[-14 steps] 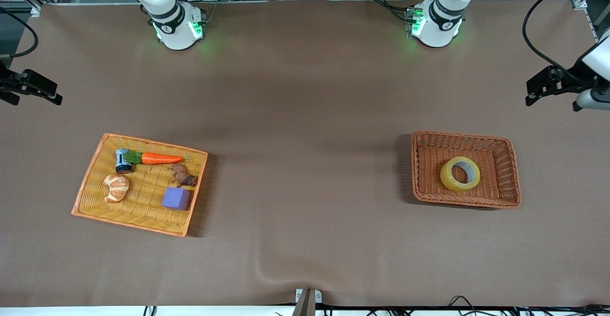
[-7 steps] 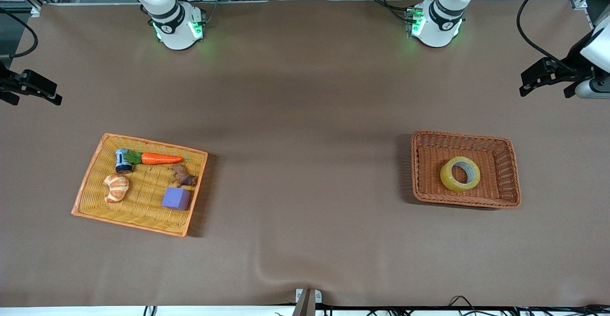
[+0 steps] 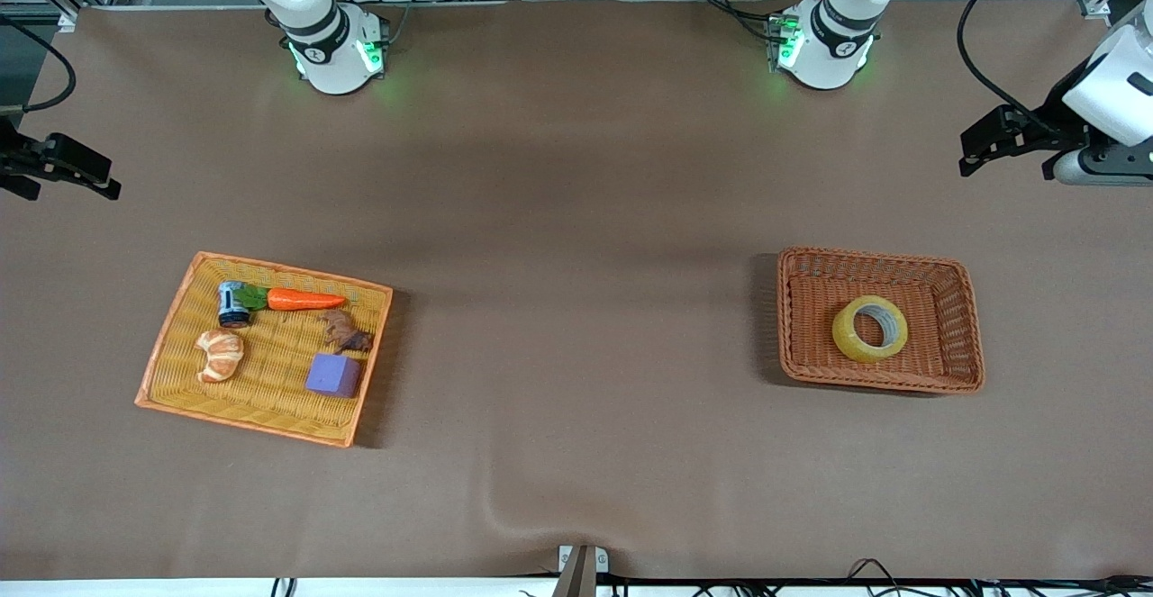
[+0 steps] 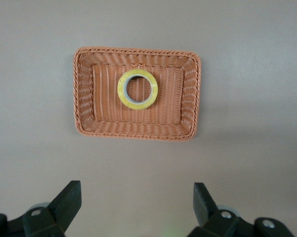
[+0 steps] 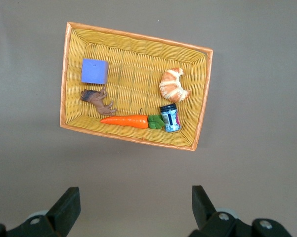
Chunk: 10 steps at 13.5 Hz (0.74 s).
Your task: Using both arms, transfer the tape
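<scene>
Tape point(image 3: 869, 329) lies flat in brown wicker basket point(image 3: 964, 327) at left arm's end of bench point(image 3: 576, 201). Left gripper point(image 3: 977, 142) up over bench edge, fingers apart, empty. Right gripper point(image 3: 95, 185) over its own end, fingers apart, empty. Yellow tray point(image 3: 171, 345) holds purple cube point(image 3: 332, 375), carrot point(image 3: 304, 300), croissant point(image 3: 220, 354).

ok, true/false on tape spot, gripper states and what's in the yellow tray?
1. The tape lies flat in the brown basket. True.
2. The left gripper is shut on the tape. False: it is open, up over bare table.
3. The purple cube shares the tape's basket. False: it sits in the yellow tray.
4. The right gripper is open and empty. True.
5. The carrot lies in the yellow tray. True.
</scene>
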### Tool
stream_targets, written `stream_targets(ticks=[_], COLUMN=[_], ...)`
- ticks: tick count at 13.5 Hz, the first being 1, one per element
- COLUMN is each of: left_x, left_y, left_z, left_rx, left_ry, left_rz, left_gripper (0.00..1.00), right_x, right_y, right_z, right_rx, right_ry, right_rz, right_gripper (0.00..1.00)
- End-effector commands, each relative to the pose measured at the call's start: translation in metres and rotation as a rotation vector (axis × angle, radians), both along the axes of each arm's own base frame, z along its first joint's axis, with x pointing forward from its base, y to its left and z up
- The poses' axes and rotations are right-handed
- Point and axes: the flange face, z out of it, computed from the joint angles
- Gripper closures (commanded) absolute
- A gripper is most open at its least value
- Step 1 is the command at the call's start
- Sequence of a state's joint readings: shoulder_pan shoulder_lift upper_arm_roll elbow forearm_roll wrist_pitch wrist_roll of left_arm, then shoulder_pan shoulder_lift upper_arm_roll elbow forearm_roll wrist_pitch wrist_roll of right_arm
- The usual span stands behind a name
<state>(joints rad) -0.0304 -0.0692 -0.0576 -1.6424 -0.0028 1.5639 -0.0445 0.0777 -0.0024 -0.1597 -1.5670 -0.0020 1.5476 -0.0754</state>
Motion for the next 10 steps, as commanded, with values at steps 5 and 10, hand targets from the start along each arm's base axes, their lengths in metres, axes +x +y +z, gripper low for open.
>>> stream_targets(ticks=[5,10], left_x=[0.0043,0.004], left_y=[-0.001,0.0], left_z=[0.0083,0.0052], left_rx=[-0.004,-0.002], left_ry=[0.006,0.026], left_rz=[0.02,0.025], left_gripper=[0.0,0.0], right_x=[0.001,0.0019], right_y=[-0.0011,-0.001], right_z=[-0.0037,-0.0046], right_rx=[0.016,0.016], right_ry=[0.009,0.011], right_rz=[0.01,0.01], right_gripper=[0.0,0.0])
